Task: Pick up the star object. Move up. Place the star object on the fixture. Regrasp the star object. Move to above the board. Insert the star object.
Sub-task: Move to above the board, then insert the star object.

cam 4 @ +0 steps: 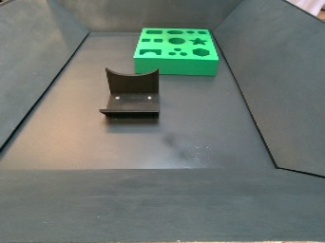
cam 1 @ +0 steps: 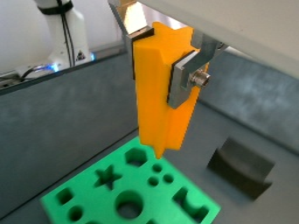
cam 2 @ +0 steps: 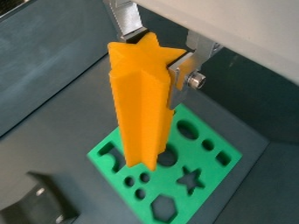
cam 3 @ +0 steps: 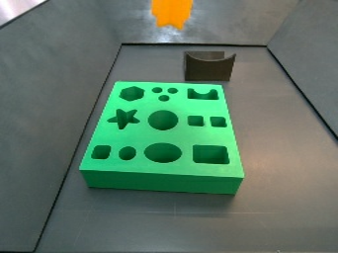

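Claw (cam 2: 158,61) grips upright ridged orange star object (cam 2: 142,105), seemingly above board (cam 2: 211,153).

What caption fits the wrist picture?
The gripper holds the star object upright above the board.

A robotics test lab is indicated by a dark grey walled work tray (cam 4: 51,76), in which a bright green slab with shaped cut-outs (cam 3: 164,138) and a dark L-shaped fixture (cam 4: 131,93) are set, with the silver-fingered gripper (cam 1: 163,70) held above them.
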